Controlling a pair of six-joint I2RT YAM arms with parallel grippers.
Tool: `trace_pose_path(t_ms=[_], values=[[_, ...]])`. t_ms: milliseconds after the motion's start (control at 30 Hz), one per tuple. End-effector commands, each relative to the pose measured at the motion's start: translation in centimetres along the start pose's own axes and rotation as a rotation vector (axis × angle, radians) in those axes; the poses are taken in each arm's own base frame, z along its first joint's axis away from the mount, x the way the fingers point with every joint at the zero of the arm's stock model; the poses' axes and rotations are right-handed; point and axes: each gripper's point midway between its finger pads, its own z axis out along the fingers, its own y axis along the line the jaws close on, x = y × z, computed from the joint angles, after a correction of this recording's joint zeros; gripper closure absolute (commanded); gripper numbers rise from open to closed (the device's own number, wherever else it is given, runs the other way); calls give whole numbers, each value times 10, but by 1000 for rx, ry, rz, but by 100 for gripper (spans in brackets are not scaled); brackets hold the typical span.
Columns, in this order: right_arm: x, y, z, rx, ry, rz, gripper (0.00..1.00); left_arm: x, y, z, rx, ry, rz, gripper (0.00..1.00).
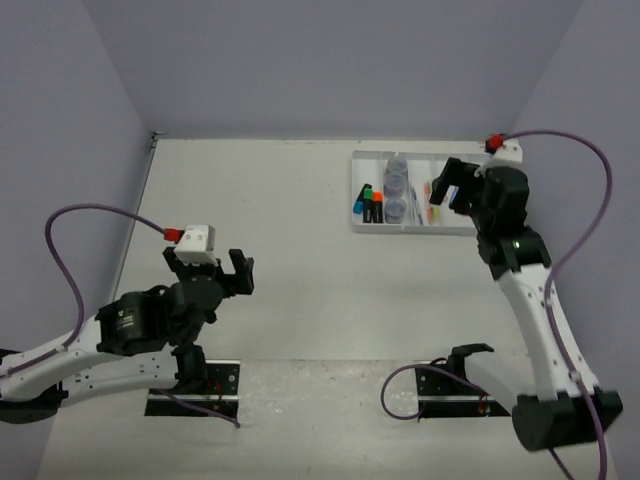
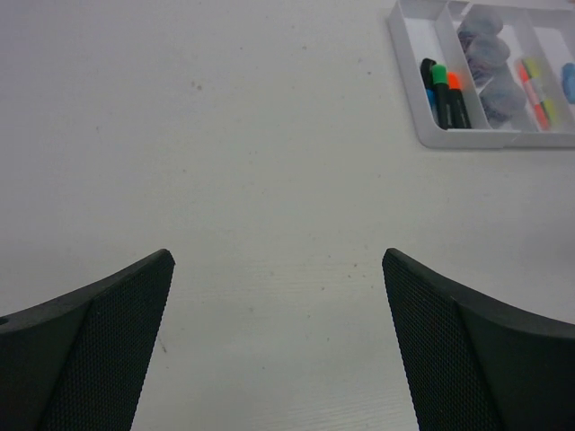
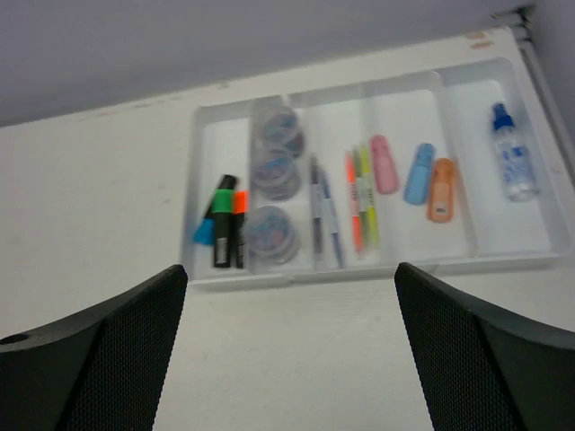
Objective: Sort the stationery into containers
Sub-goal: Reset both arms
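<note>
**Stationery all in the tray, both pincers empty**
Left pincer (image 2: 277,259) is spread over bare desk (image 2: 225,135). At upper right of the top view, the white tray (image 1: 365,168) holds highlighters (image 3: 225,229), jars (image 3: 274,171), pens (image 3: 325,215), capsule pieces (image 3: 418,173) and a bottle (image 3: 512,162). Right pincer (image 3: 289,269), spread, hovers there; best lifted straight away, clear of the rim.

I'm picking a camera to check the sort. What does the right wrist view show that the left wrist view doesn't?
Only right wrist: the small blue-capped bottle, the orange capsule piece, the right arm's black fingers. Only left wrist: the left arm's black fingers. Both: the white divided plastic tray, three round grey-blue jars, black highlighters.
</note>
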Motion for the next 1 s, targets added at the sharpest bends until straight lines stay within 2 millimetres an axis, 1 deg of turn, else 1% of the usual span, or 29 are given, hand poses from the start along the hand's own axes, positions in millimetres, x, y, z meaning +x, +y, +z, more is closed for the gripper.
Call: trace_pose_path(t_ms=[0,33,67,100,167,200,300,333,367,433,500,533,567,633,667,733,833,900,967], values=[[27,20,-71,-165,-47,88,1,-8,-2,7,-95,-10,26,0],[32,17,-85,-173,-50,96,1,-7,-3,8,-103,-8,27,0],[35,14,-90,-163,-50,100,1,-6,-4,10,-110,-7,25,0],[37,7,-101,-142,-64,105,1,-6,-7,11,-102,-11,11,0],[40,-7,-122,-107,-108,106,1,-6,-21,17,-59,-31,2,0],[37,-10,-130,-103,-139,103,1,-2,-19,19,-66,-27,32,0],[35,-17,-145,-111,-241,122,1,-8,-41,49,-64,-20,-92,0],[34,-14,-149,-132,-256,120,1,-5,-39,67,-100,-3,-74,0],[35,-11,-150,-153,-252,120,1,-10,-41,83,-88,10,-123,0],[34,-8,-149,-163,-235,117,1,-8,-53,112,-38,79,-170,0],[36,-11,-149,-141,-214,107,1,-18,-42,129,-75,79,-195,0],[33,-13,-150,-123,-211,104,1,-25,-37,130,-95,59,-186,0],[32,-17,-151,-102,-202,103,1,-34,-27,131,-124,35,-177,0],[29,-23,-156,-63,-210,143,1,-62,4,123,-166,-40,-157,0],[28,-20,-158,-82,-213,144,1,-65,16,126,-184,-44,-173,0],[29,-15,-163,-132,-234,104,1,-80,57,117,-209,-79,-156,0],[29,-13,-171,-156,-255,89,1,-68,74,102,-215,-13,-100,0],[29,-12,-175,-168,-265,82,1,-60,80,86,-221,-8,-72,0],[29,-12,-177,-176,-270,80,1,-62,84,72,-223,-51,-60,0]])
